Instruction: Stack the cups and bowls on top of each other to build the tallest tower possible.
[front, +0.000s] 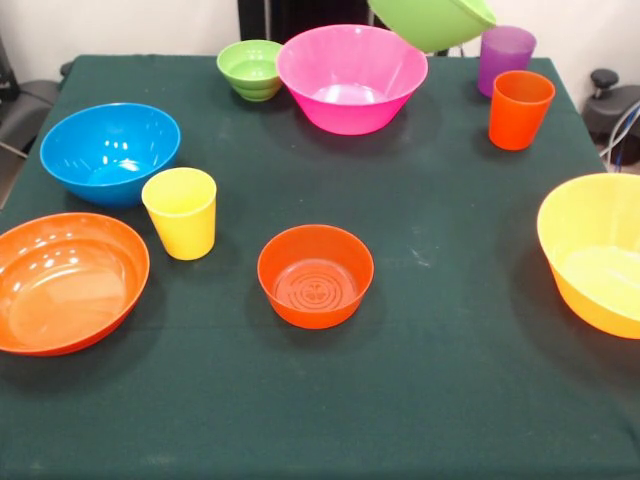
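A medium green bowl (432, 20) hangs tilted above the table at the top edge, over the rim of the large pink bowl (351, 77). No gripper shows; whatever holds the green bowl is cut off above. A small red-orange bowl (315, 275) sits upright near the table's middle, with a yellow cup (181, 212) to its left. The small ribbed green bowl (251, 68) stands left of the pink one. At the far right are a purple cup (505, 58) and an orange cup (520, 108). No tower stands; every other piece rests singly.
A blue bowl (110, 152) and a shallow orange bowl (65, 280) sit along the left side. The large yellow-orange bowl (595, 250) lies at the right edge, partly cut off. A dark green cloth (450, 380) covers the table.
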